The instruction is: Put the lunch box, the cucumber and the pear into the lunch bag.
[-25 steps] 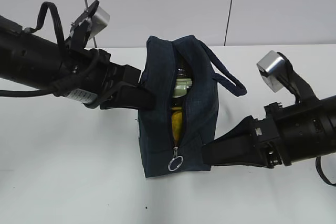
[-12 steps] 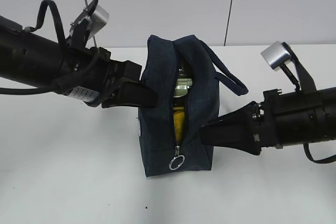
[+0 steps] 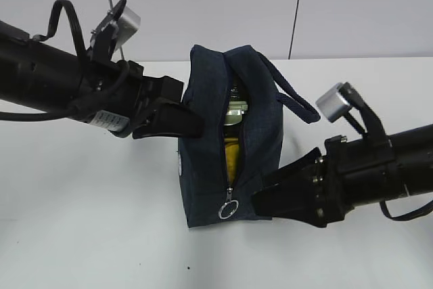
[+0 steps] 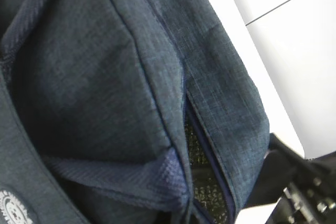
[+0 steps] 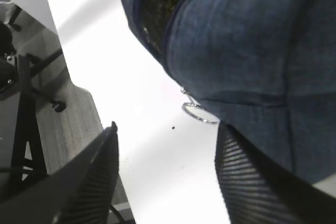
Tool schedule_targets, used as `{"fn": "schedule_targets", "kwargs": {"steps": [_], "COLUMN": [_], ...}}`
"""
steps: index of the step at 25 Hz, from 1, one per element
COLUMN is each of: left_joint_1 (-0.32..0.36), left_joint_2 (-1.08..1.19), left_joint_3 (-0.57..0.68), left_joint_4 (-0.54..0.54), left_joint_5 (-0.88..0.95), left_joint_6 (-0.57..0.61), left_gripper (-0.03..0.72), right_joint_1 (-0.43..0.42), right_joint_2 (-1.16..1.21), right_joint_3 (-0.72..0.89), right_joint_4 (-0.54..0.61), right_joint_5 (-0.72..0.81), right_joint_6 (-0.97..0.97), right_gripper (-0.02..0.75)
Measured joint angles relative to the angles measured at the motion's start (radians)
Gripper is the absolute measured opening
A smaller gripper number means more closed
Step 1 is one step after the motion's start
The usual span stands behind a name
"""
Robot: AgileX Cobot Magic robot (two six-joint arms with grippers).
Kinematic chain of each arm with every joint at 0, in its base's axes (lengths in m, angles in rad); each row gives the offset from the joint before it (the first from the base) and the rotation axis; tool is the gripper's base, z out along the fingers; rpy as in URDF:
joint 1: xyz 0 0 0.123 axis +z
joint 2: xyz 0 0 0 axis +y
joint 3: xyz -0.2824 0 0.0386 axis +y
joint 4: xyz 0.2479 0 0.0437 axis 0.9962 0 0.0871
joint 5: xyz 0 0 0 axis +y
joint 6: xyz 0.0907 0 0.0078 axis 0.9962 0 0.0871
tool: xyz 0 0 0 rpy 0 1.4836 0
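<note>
The navy lunch bag [image 3: 203,160] stands on its end at mid-table with its zipper partly open. Through the gap show the pale green lunch box [image 3: 235,109] and, below it, the yellow pear [image 3: 230,157]. The cucumber is hidden. A silver ring pull [image 3: 228,209] hangs at the zipper's low end. My left gripper [image 3: 195,125] is shut against the bag's left side; the left wrist view is filled with bag fabric [image 4: 105,77]. My right gripper [image 3: 262,201] [image 5: 168,169] stands open low at the bag's right side, with only table between its fingers and the ring pull [image 5: 197,113] just beyond.
The bag's looped handle [image 3: 292,103] sticks out to the right above my right arm. White table [image 3: 88,221] lies in front and to the left. In the right wrist view the table edge [image 5: 84,85] drops to a floor with stand legs [image 5: 23,129].
My right gripper has dropped from the bag's right side toward its lower corner and its jaws have spread wider. The left arm and the bag have stayed put.
</note>
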Motion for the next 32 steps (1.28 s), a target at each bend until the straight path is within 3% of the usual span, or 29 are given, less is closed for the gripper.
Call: {"fn": "schedule_targets", "kwargs": {"steps": [6,32], "left_joint_1": [0.0,0.0], "left_joint_2": [0.0,0.0], "left_joint_3": [0.0,0.0], "left_joint_4": [-0.004,-0.032], "left_joint_5": [-0.01,-0.026], "left_joint_6": [0.0,0.003], "left_gripper": [-0.015,-0.015], "right_joint_1": [0.074,0.099], "right_joint_2": [0.102,0.131], "right_joint_3": [-0.002,-0.002], "right_joint_4": [0.0,0.216], "right_joint_5": [-0.092,-0.18], "right_joint_6": [-0.058,-0.426], "right_gripper": [0.459,0.459]}}
